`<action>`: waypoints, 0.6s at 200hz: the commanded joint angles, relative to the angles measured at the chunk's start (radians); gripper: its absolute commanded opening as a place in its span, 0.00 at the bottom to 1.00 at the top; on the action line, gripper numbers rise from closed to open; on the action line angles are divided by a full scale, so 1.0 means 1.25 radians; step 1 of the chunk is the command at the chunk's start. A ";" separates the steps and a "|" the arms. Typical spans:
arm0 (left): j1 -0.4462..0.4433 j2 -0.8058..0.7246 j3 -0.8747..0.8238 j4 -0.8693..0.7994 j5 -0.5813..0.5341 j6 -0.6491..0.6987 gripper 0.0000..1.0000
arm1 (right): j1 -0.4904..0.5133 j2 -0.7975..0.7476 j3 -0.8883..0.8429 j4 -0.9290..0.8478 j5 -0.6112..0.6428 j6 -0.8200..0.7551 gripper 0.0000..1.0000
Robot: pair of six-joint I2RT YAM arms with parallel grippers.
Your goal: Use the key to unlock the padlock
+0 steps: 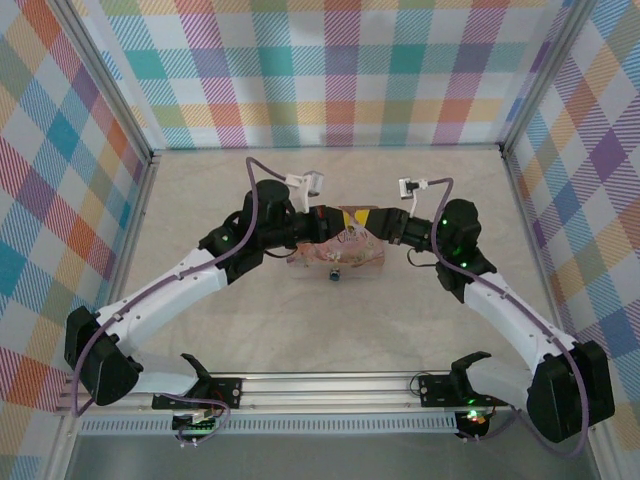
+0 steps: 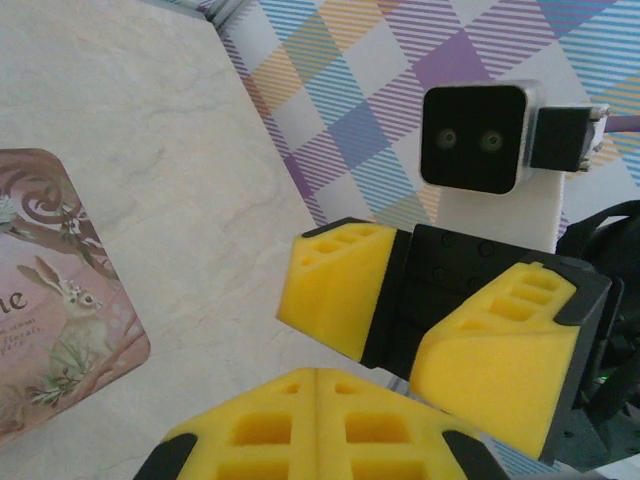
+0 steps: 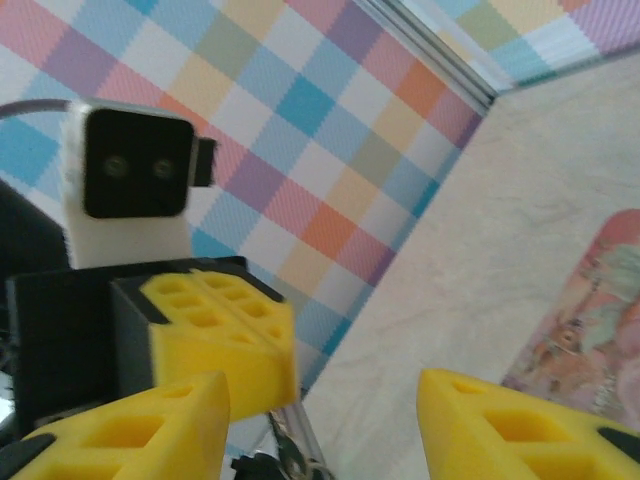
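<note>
Left gripper (image 2: 315, 400) is pinched closed, apparently on the key (image 3: 290, 445) dangling beneath it, facing the wide-open, empty right gripper (image 2: 420, 320), seemingly for a handover; the padlock (image 1: 334, 274) sits below both, against the tin (image 2: 60, 300)

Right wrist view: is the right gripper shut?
No, the right gripper is open: its yellow fingertips stand well apart, with the table showing between them.

Glossy printed tin (image 2: 60, 300), matt marbled tabletop (image 2: 150, 120), smooth yellow slotted jaws
</note>
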 commanded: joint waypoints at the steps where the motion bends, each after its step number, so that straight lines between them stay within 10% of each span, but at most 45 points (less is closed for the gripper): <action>1: 0.004 -0.028 -0.007 0.068 0.016 -0.023 0.00 | 0.010 0.009 -0.011 0.154 -0.041 0.080 0.44; 52: 0.003 -0.031 -0.007 0.090 0.016 -0.036 0.00 | 0.020 0.007 -0.014 0.115 -0.054 0.056 0.47; 120: 0.003 -0.034 -0.006 0.098 0.001 -0.038 0.00 | 0.026 0.012 -0.012 0.115 -0.070 0.051 0.27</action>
